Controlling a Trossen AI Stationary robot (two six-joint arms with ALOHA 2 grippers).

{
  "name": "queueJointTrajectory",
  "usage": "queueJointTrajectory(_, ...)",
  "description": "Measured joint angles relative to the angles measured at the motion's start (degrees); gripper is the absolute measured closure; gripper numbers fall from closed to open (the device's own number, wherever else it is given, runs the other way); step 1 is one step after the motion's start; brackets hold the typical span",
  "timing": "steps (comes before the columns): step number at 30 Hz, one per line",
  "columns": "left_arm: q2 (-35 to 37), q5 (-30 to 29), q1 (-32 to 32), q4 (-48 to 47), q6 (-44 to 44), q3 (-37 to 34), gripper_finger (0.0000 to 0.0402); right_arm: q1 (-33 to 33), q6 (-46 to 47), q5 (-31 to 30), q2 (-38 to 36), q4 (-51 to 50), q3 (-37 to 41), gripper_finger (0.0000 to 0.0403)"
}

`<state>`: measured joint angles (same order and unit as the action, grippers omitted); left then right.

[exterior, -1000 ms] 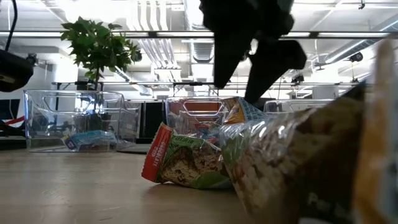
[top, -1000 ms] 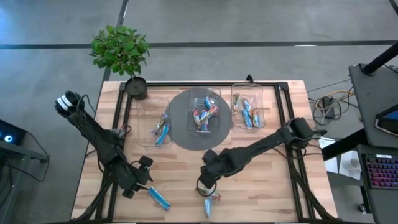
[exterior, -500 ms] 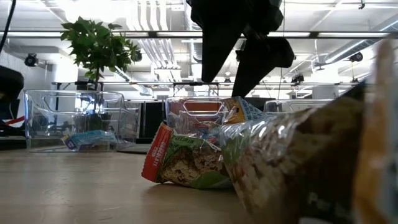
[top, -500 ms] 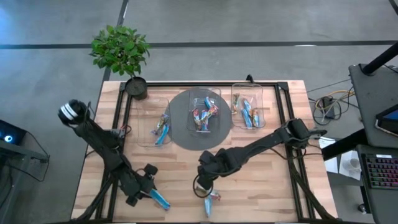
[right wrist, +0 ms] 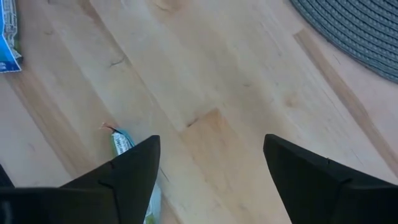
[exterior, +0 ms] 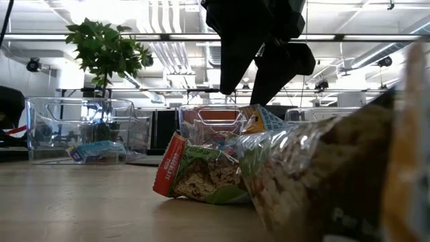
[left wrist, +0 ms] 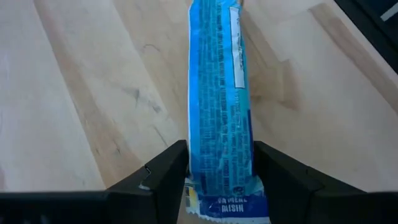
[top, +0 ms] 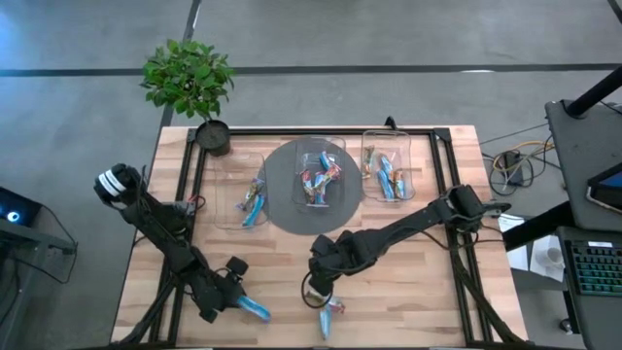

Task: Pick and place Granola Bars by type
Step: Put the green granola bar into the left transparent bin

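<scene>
A light blue granola bar (left wrist: 217,93) lies flat on the wood near the table's near-left edge (top: 255,310). My left gripper (left wrist: 221,155) is down at its far-left end, a finger on each side. Two more bars (top: 328,314) lie near the near edge, filling the low view: one with a red end (exterior: 195,176) and a nearer one (exterior: 322,188). My right gripper (top: 313,292) hovers open just above and left of them (right wrist: 211,143), (exterior: 259,74); a green-white bar end (right wrist: 124,144) shows beside one finger. My left gripper pinches the blue bar's far-left end between its two fingers, one on each long edge. The fingers lie along the bar and come in low from the table's left. The bar lies flat on the table, the rest of it stretching away from the fingers.
Three clear containers with sorted bars stand along the far side (top: 245,192), (top: 321,175), (top: 387,167), the middle one on a round grey mat (top: 284,199). A potted plant (top: 210,134) sits at the far-left corner. Bare wood lies between the grippers and the containers.
My left gripper has moved toward the near edge and right, down onto the blue bar's end. My right gripper has shifted a little to the left above the two bars and stayed open.
</scene>
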<state>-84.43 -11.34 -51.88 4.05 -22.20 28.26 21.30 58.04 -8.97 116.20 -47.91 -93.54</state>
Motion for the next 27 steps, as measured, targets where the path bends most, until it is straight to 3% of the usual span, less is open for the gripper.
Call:
queueJointTrajectory(4,1.5,-2.0,0.3,-1.1,-0.4,0.2,0.0258,-0.2,0.6,0.0,0.0,0.3,0.0,0.0142)
queueJointTrajectory(10,2.6,-3.3,1.2,-2.3,-0.4,0.3,0.0330,-2.1,0.1,-0.2,0.0,4.8,0.0,0.0174)
queueJointTrajectory(14,6.2,-5.6,2.5,-7.9,-1.0,0.3,0.0350,-4.3,-1.7,0.7,-0.2,9.2,0.0,0.0183)
queueJointTrajectory(20,20.8,-12.8,3.8,-22.4,-9.1,0.6,0.0353,-6.6,-7.8,1.8,-0.3,10.0,-2.5,0.0177)
queueJointTrajectory(27,39.8,-16.6,7.4,-28.6,-16.5,0.6,0.0353,-10.1,-20.9,1.5,-0.3,10.6,-10.0,0.0162)
